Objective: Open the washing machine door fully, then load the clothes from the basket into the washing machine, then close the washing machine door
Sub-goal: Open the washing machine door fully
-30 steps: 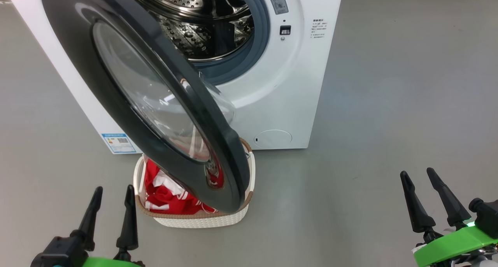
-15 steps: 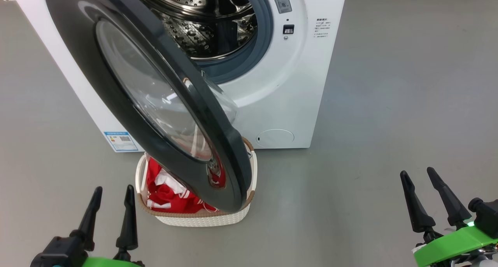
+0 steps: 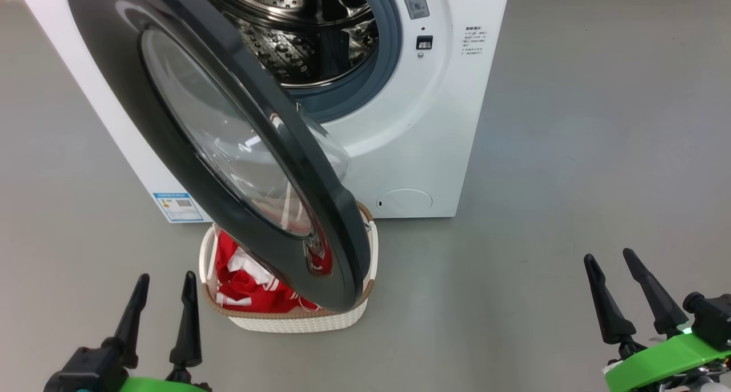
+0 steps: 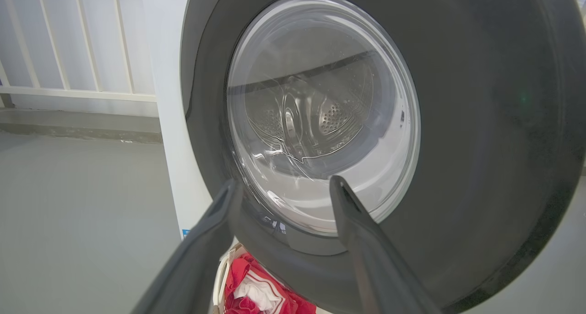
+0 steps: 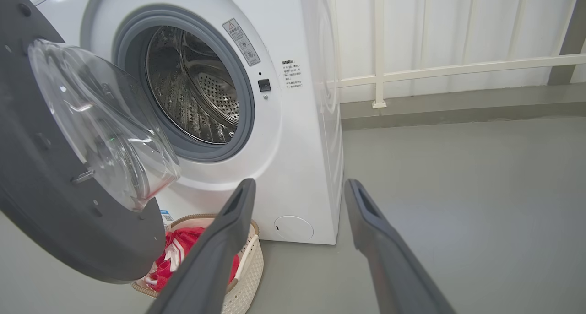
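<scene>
The left gripper (image 3: 167,276) and right gripper (image 3: 607,255) hang empty, fingers spread, seemingly because the half-open door (image 3: 342,232) overhangs the basket (image 3: 297,322) of clothes (image 3: 245,289).

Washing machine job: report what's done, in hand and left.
Done: the big round black-rimmed glass door of the white front-loading washing machine stands partly open, hanging over the cream perforated plastic basket. In hand: nothing; the left tool and right tool are open and empty. Left: open it fully, load the red white-striped clothes into the empty steel drum, close the door.
</scene>
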